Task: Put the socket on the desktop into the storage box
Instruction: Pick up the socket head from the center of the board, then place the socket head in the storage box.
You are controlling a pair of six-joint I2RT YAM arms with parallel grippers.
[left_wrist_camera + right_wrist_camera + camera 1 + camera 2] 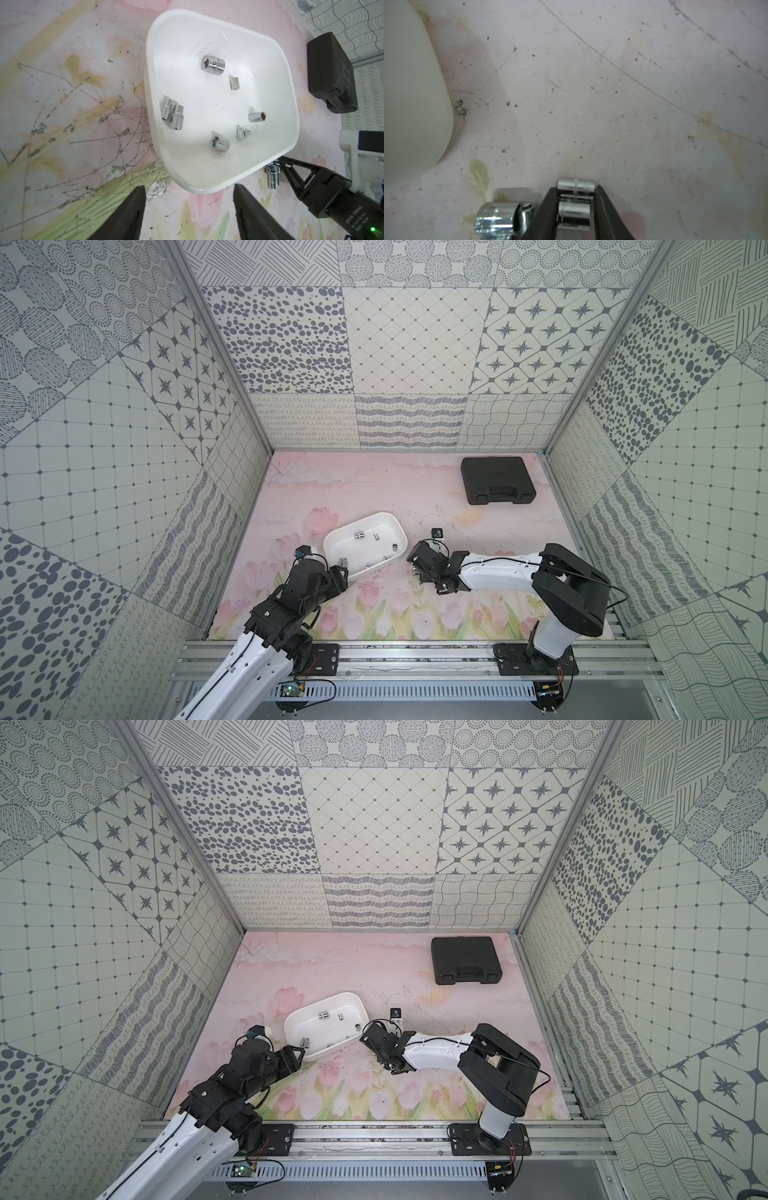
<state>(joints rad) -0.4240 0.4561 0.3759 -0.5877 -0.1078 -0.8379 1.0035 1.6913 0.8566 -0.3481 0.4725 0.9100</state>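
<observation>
Left gripper: jaws held apart, nothing seen between them; placed low over the surface, right at the near-left corner of the box; contact with it cannot be told.
Box: white tub, set askew on the surface, left of centre, open side up.
Loose sockets: seven chrome pieces counted on the box floor in the left wrist view, two lying side by side, the rest scattered.
Spare socket: chrome, laid on its side on the surface outside the box, just beside a finger of the right gripper.
Socket: not in the box; laid on the surface just right of the box, caught between the right gripper's fingers.
Right gripper: clamped on the socket, both fingers seen against its sides; placed at surface level, near the box's near-right wall but apart from it.
Case: black, closed, laid flat at the far right of the surface, well apart from everything else.
</observation>
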